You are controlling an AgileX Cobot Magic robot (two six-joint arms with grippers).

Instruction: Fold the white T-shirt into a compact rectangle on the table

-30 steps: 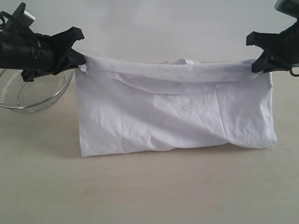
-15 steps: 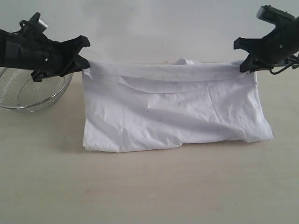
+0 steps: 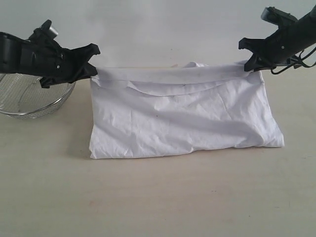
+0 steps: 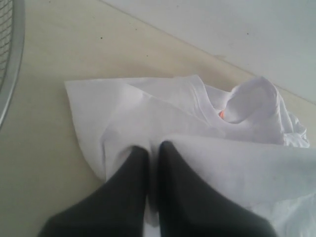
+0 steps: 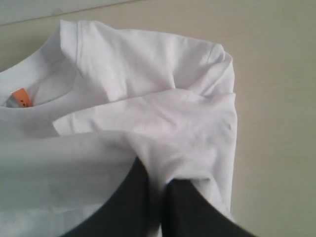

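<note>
The white T-shirt hangs as a folded sheet, its lower edge resting on the table. My left gripper is shut on its upper left corner, and my right gripper is shut on the upper right corner. In the left wrist view the black fingers pinch white cloth, with the orange neck tag beyond. In the right wrist view the fingers clamp a fold of the shirt, with the orange tag at the collar. The red lettering is hidden.
A steel mesh bowl stands on the table at the left, just under my left arm; its rim shows in the left wrist view. A pale wall rises behind the table.
Both grippers have moved inward and away from the camera, carrying the shirt's top edge back. The hanging sheet has slackened and its bottom now lies flatter on the table.
</note>
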